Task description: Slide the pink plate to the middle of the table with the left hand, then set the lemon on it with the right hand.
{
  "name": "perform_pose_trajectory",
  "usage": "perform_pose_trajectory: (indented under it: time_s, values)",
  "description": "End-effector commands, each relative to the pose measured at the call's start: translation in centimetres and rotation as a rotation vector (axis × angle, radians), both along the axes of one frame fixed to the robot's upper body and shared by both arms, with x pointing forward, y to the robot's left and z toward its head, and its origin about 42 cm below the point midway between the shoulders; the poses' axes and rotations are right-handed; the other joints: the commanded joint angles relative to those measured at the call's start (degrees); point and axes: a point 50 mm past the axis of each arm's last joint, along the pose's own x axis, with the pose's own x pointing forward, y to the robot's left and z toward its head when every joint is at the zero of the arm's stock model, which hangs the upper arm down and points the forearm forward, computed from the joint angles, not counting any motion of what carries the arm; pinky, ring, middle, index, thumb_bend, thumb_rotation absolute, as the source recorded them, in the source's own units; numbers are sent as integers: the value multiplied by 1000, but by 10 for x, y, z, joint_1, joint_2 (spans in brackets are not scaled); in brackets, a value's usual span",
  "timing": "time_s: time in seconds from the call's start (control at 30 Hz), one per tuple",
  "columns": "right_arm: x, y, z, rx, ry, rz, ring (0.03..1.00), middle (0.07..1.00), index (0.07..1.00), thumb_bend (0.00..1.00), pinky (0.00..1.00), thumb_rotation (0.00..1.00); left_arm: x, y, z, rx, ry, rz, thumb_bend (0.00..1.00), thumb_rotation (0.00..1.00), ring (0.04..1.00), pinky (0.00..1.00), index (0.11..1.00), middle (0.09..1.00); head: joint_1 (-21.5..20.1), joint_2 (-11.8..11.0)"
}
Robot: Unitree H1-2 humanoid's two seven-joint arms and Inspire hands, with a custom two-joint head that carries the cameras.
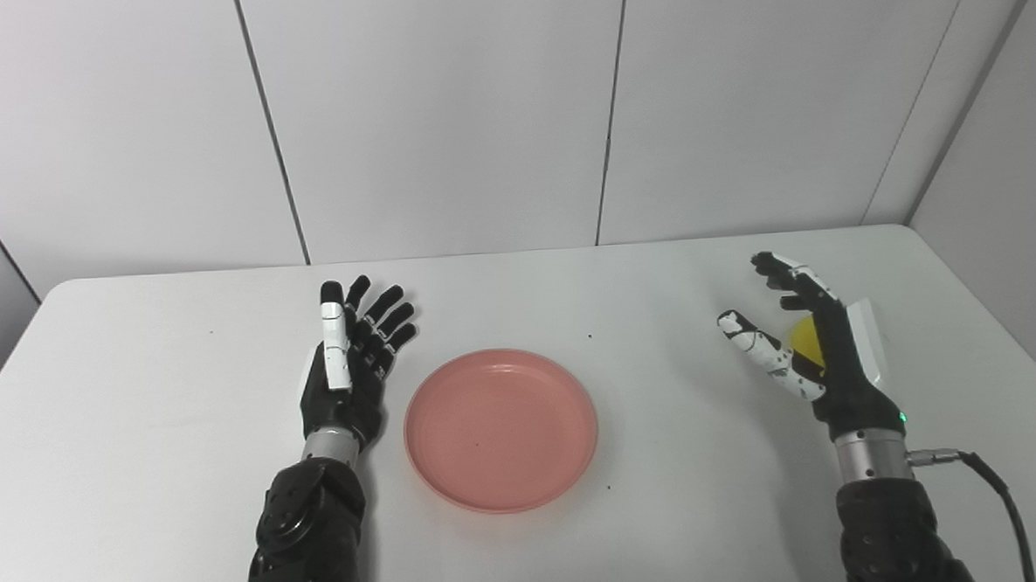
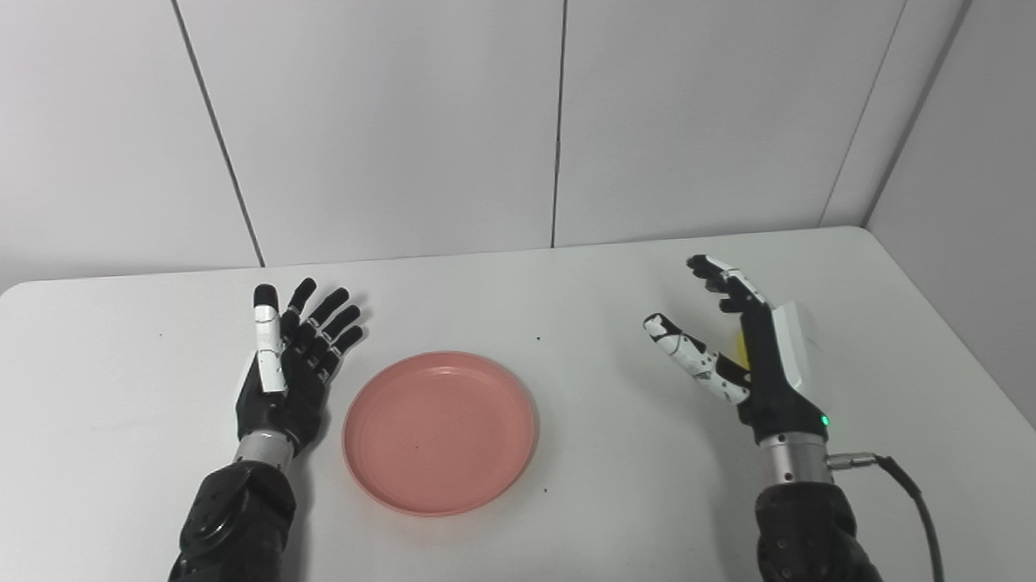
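Observation:
The pink plate (image 1: 500,428) lies flat near the middle of the white table (image 1: 142,482), with nothing on it. My left hand (image 1: 350,359) rests just left of the plate, fingers spread and open, apart from the rim. My right hand (image 1: 804,344) stands at the right side with fingers and thumb apart. The yellow lemon (image 1: 807,341) shows only as a small patch behind that hand's palm, mostly hidden; the fingers are not closed on it.
Grey panel walls stand behind the table's far edge (image 1: 516,249) and along its right side. A black cable (image 1: 1003,493) trails from my right wrist toward the bottom right corner.

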Motion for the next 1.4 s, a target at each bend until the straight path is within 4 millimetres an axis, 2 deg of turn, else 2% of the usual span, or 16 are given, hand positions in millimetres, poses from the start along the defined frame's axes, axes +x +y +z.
perform_pose_trajectory:
  time_s: [0.0,0.27,0.4,0.5,0.57,0.87,1.37]
  values:
    - [7,1,23,-33,-88,-9,751,779,757,771,666,788,-19,11,-46,10,183,19,755,908,827,854,939,835,-2,0]
    - [19,-8,31,-236,-144,-83,669,722,712,791,568,786,-16,14,-49,8,188,17,741,915,831,871,946,838,-16,-5]
    - [25,-15,34,-337,-155,-124,660,704,694,793,581,753,-16,15,-49,6,189,16,745,909,831,874,947,832,-20,-6]
    - [29,-20,34,-400,-127,-158,684,709,697,816,620,778,-16,15,-50,10,193,16,752,906,832,878,947,831,-22,-7]
    - [33,-24,34,-431,-112,-173,692,711,696,825,637,759,-16,16,-50,11,193,16,752,906,835,885,947,835,-22,-7]
    - [43,-43,32,-535,-53,-242,702,709,690,851,676,712,-15,16,-51,2,201,18,751,898,836,894,952,838,-26,-7]
    - [45,-74,21,-586,8,-277,681,701,680,843,641,649,-14,18,-51,8,206,18,757,896,833,882,950,836,-25,-6]
